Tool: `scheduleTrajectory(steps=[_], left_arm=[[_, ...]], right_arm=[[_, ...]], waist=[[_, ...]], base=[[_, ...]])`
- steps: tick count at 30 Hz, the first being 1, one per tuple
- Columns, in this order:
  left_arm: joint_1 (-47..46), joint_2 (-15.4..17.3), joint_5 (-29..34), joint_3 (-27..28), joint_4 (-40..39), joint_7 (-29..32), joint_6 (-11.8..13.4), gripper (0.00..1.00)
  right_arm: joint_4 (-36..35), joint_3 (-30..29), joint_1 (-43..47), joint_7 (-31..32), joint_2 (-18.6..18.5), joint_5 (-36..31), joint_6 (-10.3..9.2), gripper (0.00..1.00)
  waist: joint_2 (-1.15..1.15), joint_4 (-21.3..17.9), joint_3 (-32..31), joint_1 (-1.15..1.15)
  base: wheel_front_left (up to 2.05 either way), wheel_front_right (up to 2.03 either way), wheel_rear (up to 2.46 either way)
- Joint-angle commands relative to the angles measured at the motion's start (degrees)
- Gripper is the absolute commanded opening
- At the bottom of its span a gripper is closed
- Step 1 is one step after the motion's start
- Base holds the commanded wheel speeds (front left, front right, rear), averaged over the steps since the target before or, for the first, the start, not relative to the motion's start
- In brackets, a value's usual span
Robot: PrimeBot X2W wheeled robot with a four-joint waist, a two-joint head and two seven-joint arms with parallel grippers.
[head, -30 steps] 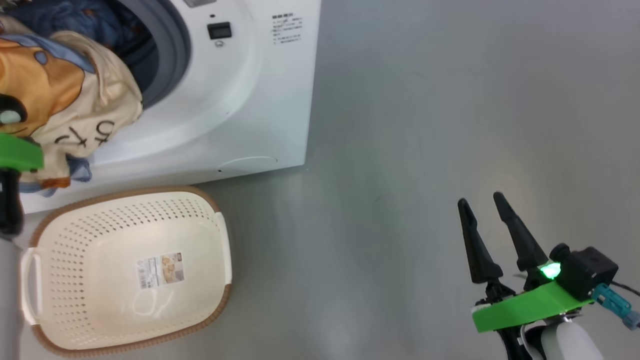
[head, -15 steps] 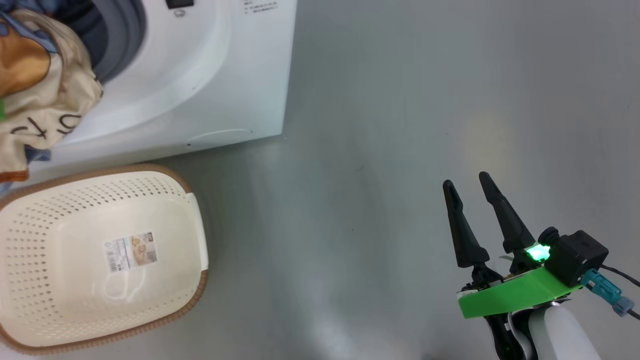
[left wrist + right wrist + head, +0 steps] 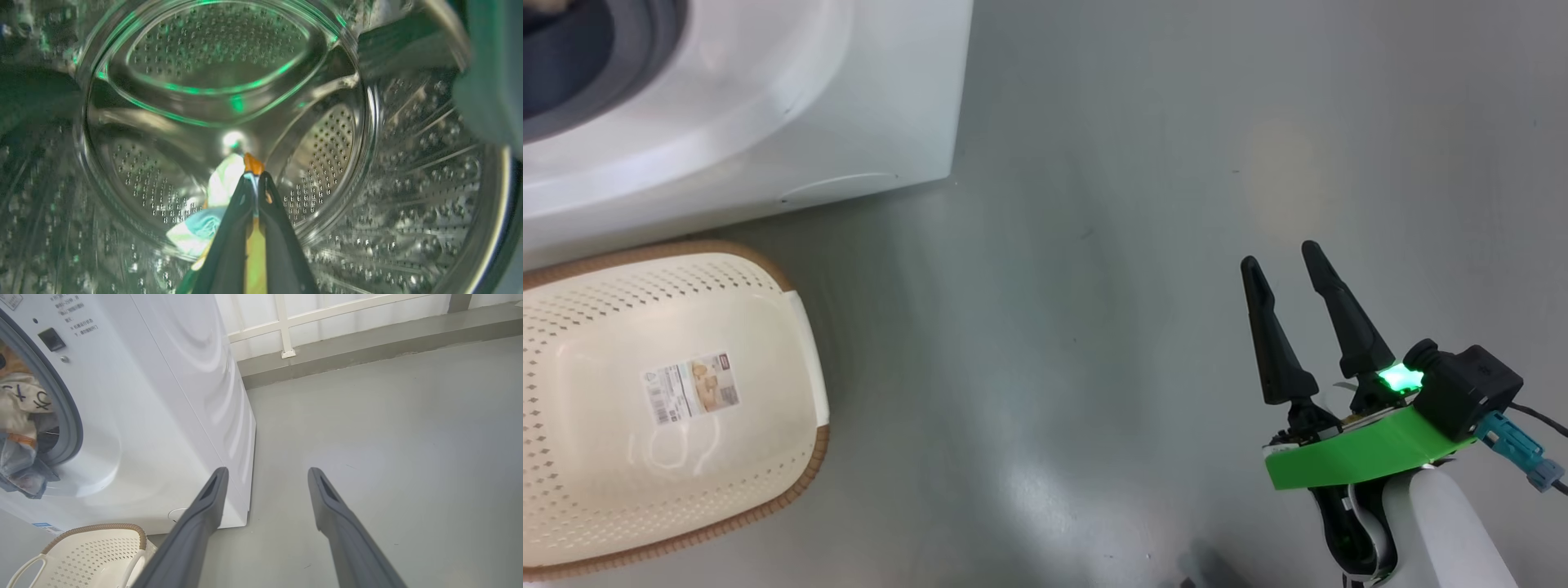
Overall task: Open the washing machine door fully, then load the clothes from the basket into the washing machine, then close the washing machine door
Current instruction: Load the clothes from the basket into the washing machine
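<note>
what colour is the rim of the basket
Brown with a woven look, edging the cream perforated basket. The head view shows it best.

Open passage: I find bare floor (image 3: 1094, 245) right of the washing machine (image 3: 866, 98), all round my right tool (image 3: 1279, 253); obstacle: basket (image 3: 605, 286) just before the machine's front; clothes (image 3: 20, 402) crowd the door mouth; drum (image 3: 216, 49) beyond my left tool (image 3: 254, 175) stands roomy.

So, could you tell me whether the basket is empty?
Empty: the basket's bare bottom and paper label show, with nothing lying inside.

Grey floor (image 3: 1094, 245) bears washing machine (image 3: 768, 122) and basket (image 3: 605, 506).
</note>
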Motion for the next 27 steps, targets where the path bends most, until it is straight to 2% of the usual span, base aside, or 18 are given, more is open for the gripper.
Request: scheduleTrajectory(steps=[1,4,7,9,10,18,27], left_arm=[[-1.1,3.0,1.9,2.5,-4.9,-0.3,-0.2,0.0],[-0.3,2.2,3.5,5.0,-8.8,-0.3,-0.2,0.0],[1.4,1.5,4.3,5.3,-7.6,-0.3,-0.2,0.02],[1.9,1.3,4.3,5.3,-5.0,-0.3,-0.2,0.64],[1.9,1.3,4.3,5.3,-4.2,-0.3,-0.2,1.0],[2.5,1.0,3.7,5.0,0.2,-0.3,-0.2,1.0],[7.0,-1.0,3.3,5.3,2.0,-0.3,-0.2,1.0]], right_arm=[[-1.5,1.7,-0.1,-0.3,0.3,-0.5,0.09,1.0],[-1.5,1.9,-0.7,-0.3,0.4,-0.4,0.09,1.0],[-1.6,2.0,-0.9,-0.3,0.4,0.0,0.09,1.0],[-1.5,2.1,-0.9,-0.3,0.4,0.3,0.09,1.0],[-1.5,2.1,-0.9,-0.3,0.4,0.4,0.09,1.0],[-1.4,2.0,-0.9,-0.3,0.4,0.7,0.09,1.0],[-1.4,2.1,-0.7,-0.3,0.4,0.2,0.09,1.0]], waist=[[0.0,-0.4,1.1,0.0],[0.0,-0.5,1.8,0.0],[0.0,-0.6,2.1,0.0],[0.0,-0.6,2.1,0.0],[0.0,-0.6,2.1,0.0],[0.0,-0.3,1.7,0.0],[0.0,0.8,0.5,0.0]], base=[[0.0,0.0,0.0],[0.0,0.0,0.0],[0.0,0.0,0.0],[0.0,0.0,0.0],[0.0,0.0,0.0],[0.0,0.0,0.0],[0.0,0.0,0.0]])
